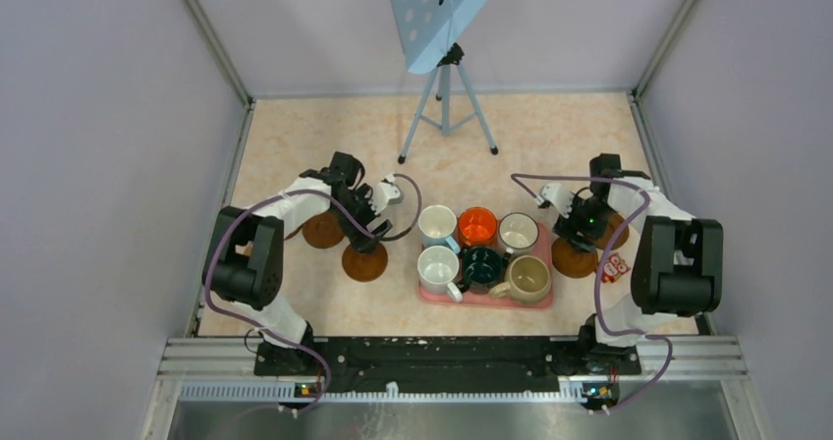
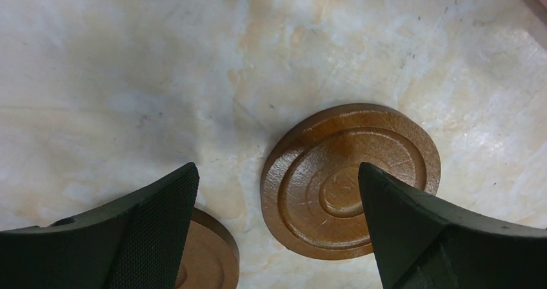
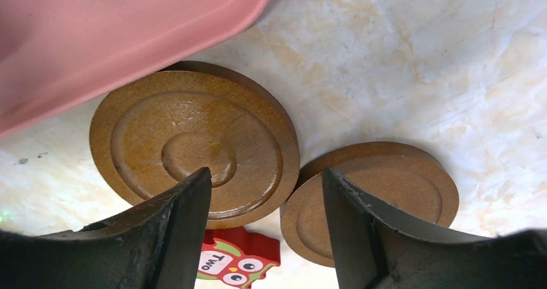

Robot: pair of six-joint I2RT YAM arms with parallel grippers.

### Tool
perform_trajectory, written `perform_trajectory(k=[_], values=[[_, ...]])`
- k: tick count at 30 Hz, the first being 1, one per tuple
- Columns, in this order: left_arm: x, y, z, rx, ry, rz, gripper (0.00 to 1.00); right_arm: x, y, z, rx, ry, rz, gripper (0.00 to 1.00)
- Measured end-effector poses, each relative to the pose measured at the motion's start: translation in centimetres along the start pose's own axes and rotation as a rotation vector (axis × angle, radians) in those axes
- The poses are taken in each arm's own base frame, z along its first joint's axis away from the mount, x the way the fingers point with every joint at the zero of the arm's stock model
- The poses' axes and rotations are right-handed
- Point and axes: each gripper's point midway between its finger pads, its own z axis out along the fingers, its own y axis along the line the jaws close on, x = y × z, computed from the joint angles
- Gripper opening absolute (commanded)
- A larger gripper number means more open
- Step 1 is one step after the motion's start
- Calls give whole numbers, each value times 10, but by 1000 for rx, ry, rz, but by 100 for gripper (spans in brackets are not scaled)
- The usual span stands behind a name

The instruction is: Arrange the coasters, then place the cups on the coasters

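Observation:
Two brown coasters lie left of the tray, one (image 1: 322,230) further back and one (image 1: 364,261) nearer. My left gripper (image 1: 368,232) hangs open over them; the left wrist view shows the ringed coaster (image 2: 335,173) partly under the right finger and another coaster (image 2: 206,257) by the left finger. My right gripper (image 1: 580,226) (image 3: 266,171) stands open above two coasters (image 3: 193,140) (image 3: 380,192), each resting on the table. Six cups sit in the pink tray (image 1: 486,301): white (image 1: 437,226), orange (image 1: 477,226), dark-rimmed (image 1: 518,232), white (image 1: 439,266), dark green (image 1: 481,266), beige (image 1: 528,277).
A red owl tile (image 3: 238,263) (image 1: 616,266) lies beside the right coasters. A tripod (image 1: 447,116) carrying a pale blue perforated panel stands at the back of the table. Grey walls close in on both sides.

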Motion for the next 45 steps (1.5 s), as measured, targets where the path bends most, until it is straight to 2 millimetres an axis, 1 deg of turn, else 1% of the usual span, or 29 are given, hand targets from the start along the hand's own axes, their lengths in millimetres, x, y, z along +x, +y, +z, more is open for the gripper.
perform_trajectory(k=[4,8,10,14,19,23,26,32,37,40,43,45], values=[[15,-6,4,7,22,45,96,0,-3,2,44,-12,-5,61],[20,-6,3,-8,25,88,93,1,-7,3,92,-19,-5,60],[21,-4,4,-17,25,95,89,2,-11,4,117,-17,-1,59],[18,5,4,-63,23,90,81,2,-14,4,138,-20,27,56],[13,14,6,-97,14,23,70,0,-18,5,159,-31,85,52],[0,28,9,-135,-10,-46,66,-4,-27,6,178,-39,144,49],[-12,42,12,-162,-33,-109,63,-9,-40,6,194,-50,197,45],[-27,63,16,-198,-61,-213,59,-27,-77,9,239,-97,306,39],[-35,83,17,-218,-83,-306,57,-46,-101,11,260,-151,371,37],[-34,99,14,-236,-99,-370,57,-62,-112,17,266,-177,377,37],[-31,112,11,-247,-108,-430,57,-77,-117,20,270,-190,367,35],[-29,119,8,-257,-115,-461,57,-92,-117,23,268,-201,348,33]])
